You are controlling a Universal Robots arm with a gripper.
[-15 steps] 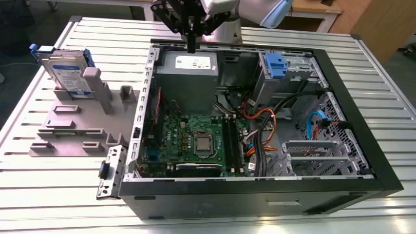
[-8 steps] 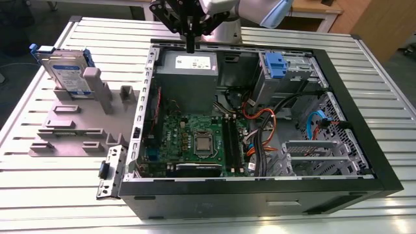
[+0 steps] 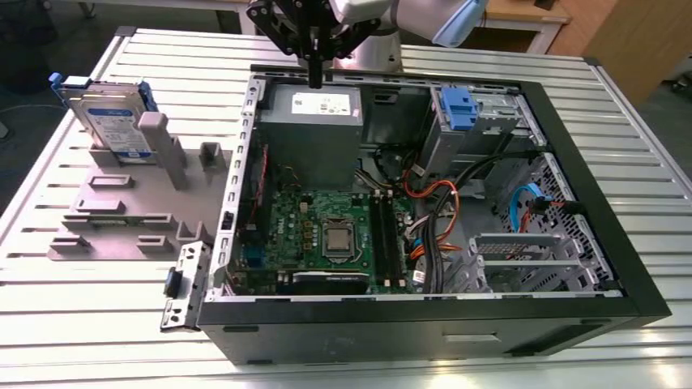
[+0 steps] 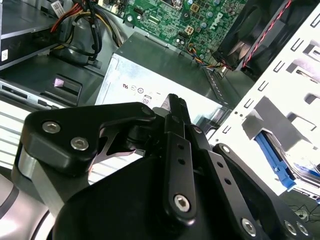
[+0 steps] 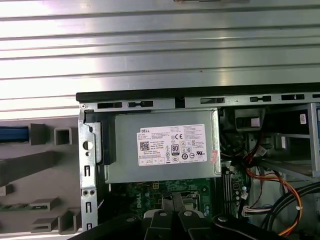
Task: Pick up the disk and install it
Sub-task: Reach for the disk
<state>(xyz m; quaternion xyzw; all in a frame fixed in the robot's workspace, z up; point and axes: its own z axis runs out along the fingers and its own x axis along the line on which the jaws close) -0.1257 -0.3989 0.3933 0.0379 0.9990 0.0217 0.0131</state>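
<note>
Slatted metal table [image 3: 97, 340] carried an open computer case [image 3: 433, 312]. Gripper [image 3: 314, 79] hovered above the grey power supply [image 3: 311, 134], fingers pressed together, empty. Disk [image 3: 108, 121] stood on edge in a grey fixture [image 3: 113, 207] at the exterior view's left, well apart.

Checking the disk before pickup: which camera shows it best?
The exterior view: the disk stands upright in the grey holder, label showing. The first wrist view catches a blue edge; the second a blue sliver, perhaps it.
</note>
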